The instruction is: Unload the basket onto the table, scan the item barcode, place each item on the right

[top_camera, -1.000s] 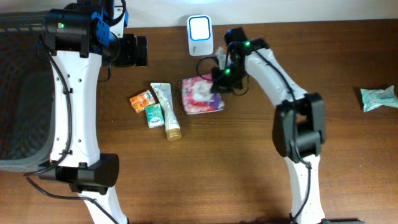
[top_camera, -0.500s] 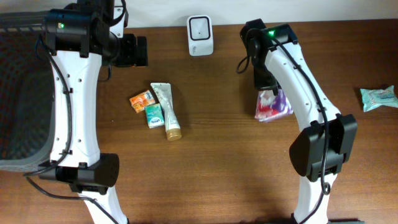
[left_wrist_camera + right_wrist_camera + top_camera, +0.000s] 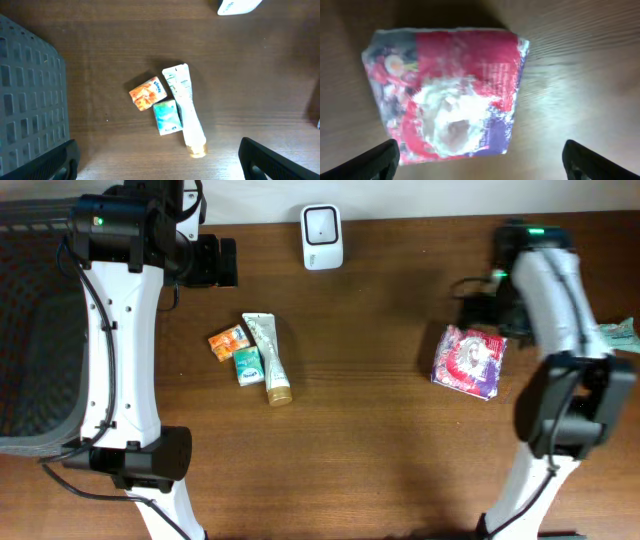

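Showing the right pincer [image 3: 482,161] let go, with its fingers [image 3: 382,159] spread wide at the lower corners of the wrist view and gripping nothing. Finds the flowered red and purple packet [image 3: 470,361] lying flat on the table [image 3: 380,430], just ahead of that pincer's tips and apart from both. Differs from half a second ago, when the same packet hung clamped in shut jaws, nearer the middle of the table; differs more from a second ago, when the pincer had it down close to the white scanner [image 3: 322,236]. Puts the scanner now well off to one side of the right pincer. Leaves the left pincer [image 3: 162,162] where it stood in both earlier views, likewise spread wide and empty. Looks down from it onto an orange packet [image 3: 148,93], a green packet [image 3: 166,117] and a white tube [image 3: 185,107], all three touching in a cluster ahead of its tips, with a dark basket [image 3: 27,95] off to one side. Shows also a pale blue-green pack [image 3: 612,336] just past the right arm, at the picture's edge.
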`<state>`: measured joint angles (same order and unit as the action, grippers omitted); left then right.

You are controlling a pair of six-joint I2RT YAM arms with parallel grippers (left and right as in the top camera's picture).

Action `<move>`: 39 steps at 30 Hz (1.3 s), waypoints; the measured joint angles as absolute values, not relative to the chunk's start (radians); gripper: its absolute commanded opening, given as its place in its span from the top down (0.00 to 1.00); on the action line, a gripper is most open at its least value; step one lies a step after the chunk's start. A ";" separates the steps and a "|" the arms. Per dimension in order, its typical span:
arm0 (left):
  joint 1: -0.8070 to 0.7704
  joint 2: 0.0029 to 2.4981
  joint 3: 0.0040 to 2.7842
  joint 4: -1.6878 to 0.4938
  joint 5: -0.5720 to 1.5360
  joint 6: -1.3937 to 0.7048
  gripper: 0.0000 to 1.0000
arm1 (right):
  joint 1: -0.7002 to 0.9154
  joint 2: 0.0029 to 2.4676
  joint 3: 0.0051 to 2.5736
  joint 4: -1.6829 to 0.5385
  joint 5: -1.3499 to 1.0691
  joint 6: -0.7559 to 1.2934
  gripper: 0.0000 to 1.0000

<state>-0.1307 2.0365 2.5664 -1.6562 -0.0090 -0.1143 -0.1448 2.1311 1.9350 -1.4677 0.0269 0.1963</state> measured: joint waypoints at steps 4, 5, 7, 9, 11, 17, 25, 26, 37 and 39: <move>-0.131 2.037 2.566 -1.656 -0.009 -0.114 0.01 | -0.408 2.131 1.883 -1.470 -0.313 -0.033 0.04; -0.131 2.037 2.566 -1.656 -0.009 -0.114 0.01 | -0.445 2.131 1.852 -1.465 -0.381 -0.076 0.09; -0.131 2.037 2.566 -1.657 -0.009 -0.114 0.01 | -0.508 2.131 1.779 -1.431 -0.486 -0.152 0.11; -0.131 2.037 2.566 -1.656 -0.009 -0.114 0.01 | -0.545 2.131 1.697 -1.352 -0.569 -0.191 0.12; -0.131 2.037 2.566 -1.656 -0.009 -0.114 0.01 | -0.561 2.129 1.562 -1.209 -0.644 -0.213 0.19; -0.131 2.037 2.566 -1.657 -0.009 -0.114 0.01 | -0.527 2.129 1.369 -1.008 -0.737 -0.216 0.96; -0.131 2.037 2.566 -1.656 -0.009 -0.114 0.01 | -0.462 2.073 1.411 -1.066 -0.682 -0.080 0.96; -0.131 2.037 2.566 -1.657 -0.009 -0.114 0.01 | -0.438 2.042 1.413 -1.062 -0.654 -0.047 0.96; -0.131 2.037 2.566 -1.657 -0.009 -0.114 0.01 | 0.085 1.742 1.431 -1.183 0.290 0.462 0.96; -0.131 2.037 2.566 -1.656 -0.009 -0.114 0.01 | 0.141 1.764 1.431 -1.189 0.396 0.496 0.96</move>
<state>-0.1307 2.0365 2.5664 -1.6562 -0.0090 -0.1139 0.1410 1.7641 1.4307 -1.1889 0.3958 0.4965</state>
